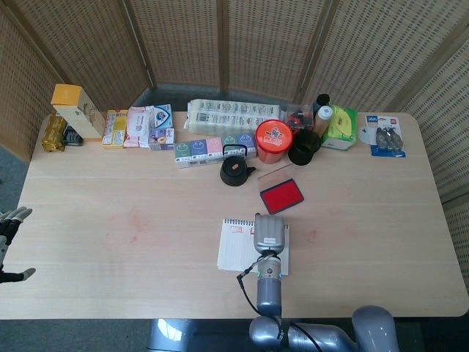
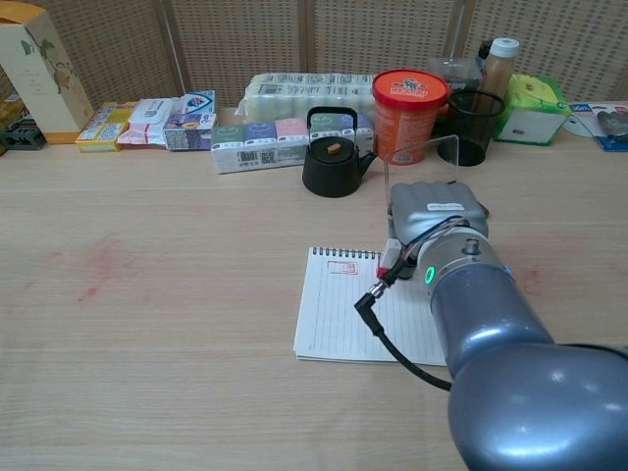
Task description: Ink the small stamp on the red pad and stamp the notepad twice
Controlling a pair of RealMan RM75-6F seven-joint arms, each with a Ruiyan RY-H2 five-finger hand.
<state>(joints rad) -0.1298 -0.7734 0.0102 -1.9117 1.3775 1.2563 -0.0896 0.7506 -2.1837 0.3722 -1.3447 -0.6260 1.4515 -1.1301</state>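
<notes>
A white spiral notepad lies at the table's front middle, with one red print near its top edge. My right hand hovers palm down over the notepad's right half, fingers curled under. Only a small white and red bit of the small stamp shows beneath it. The red ink pad lies just behind the notepad, its clear lid standing up. My left hand sits at the far left table edge, fingers spread, holding nothing.
A black teapot, an orange tub and a black cup stand behind the pad. Boxes and packets line the back edge. Faint red smudges mark the wood on the left.
</notes>
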